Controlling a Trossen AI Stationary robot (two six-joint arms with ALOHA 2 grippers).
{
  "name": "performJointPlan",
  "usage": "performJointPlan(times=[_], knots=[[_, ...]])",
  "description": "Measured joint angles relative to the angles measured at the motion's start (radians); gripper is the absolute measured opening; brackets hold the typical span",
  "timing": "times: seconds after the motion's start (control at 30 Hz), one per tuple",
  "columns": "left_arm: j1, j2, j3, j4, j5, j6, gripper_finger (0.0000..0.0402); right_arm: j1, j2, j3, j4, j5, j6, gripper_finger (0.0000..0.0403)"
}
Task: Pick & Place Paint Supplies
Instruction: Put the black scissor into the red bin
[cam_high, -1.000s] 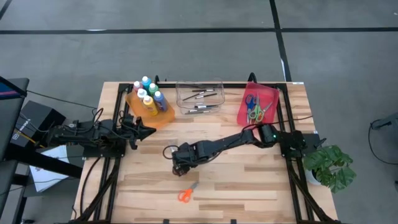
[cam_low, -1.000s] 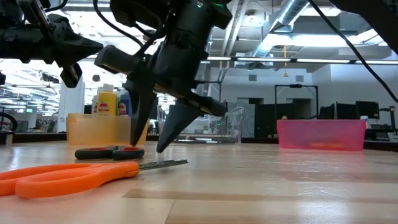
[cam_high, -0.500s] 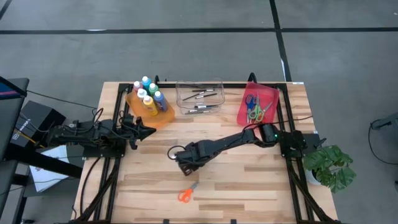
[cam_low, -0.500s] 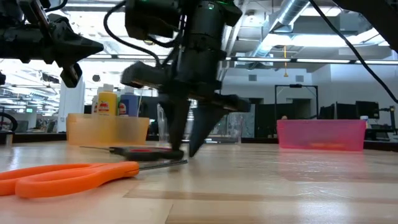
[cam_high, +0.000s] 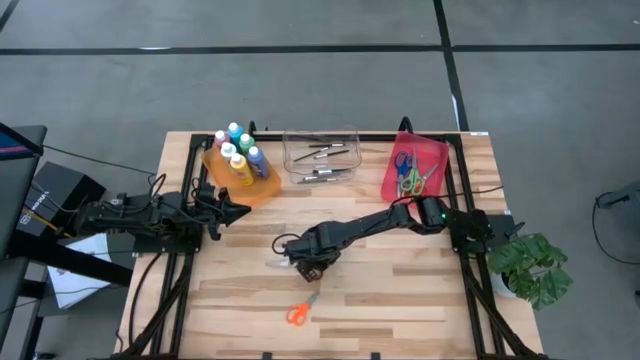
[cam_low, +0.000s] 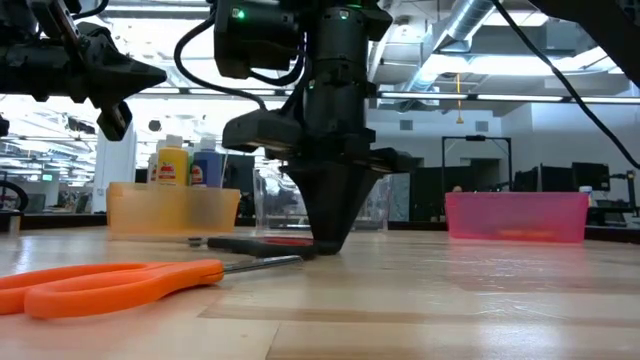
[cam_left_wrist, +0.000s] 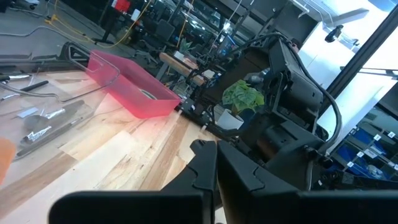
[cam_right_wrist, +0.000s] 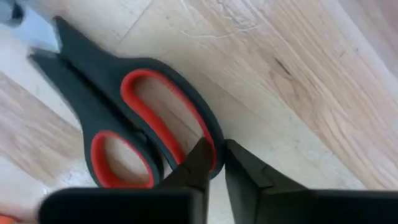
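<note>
My right hand (cam_low: 325, 243) was down on the desk (cam_high: 400, 280), fingers nearly together and pinched on the rim of one handle loop of the black-and-red scissors (cam_right_wrist: 134, 134), which lay flat on the wood. The orange scissors (cam_high: 298, 311) lay near them, toward the desk's front edge and apart from the pair I gripped. Beyond the black-and-red scissors, along the desk's far edge, stood the orange bin (cam_high: 262, 190) with the paint bottles (cam_high: 238, 154), the clear bin (cam_high: 350, 135) with the paintbrushes (cam_high: 325, 152), and the red bin (cam_high: 437, 160) with more scissors (cam_high: 408, 175). My left hand (cam_high: 243, 209) hung closed and empty above the desk, just beside the orange bin.
</note>
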Motion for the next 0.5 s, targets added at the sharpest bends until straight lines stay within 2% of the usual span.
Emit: performJointPlan(times=[0.07, 0.5], knots=[[0.0, 0.0, 0.0, 0.0, 0.0, 0.0, 0.0006, -0.001, 0.0, 0.0, 0.001, 0.006, -0.01, 0.0015], [0.0, 0.0, 0.0, 0.0, 0.0, 0.0, 0.0006, -0.001, -0.053, -0.012, 0.002, 0.059, -0.016, 0.001]])
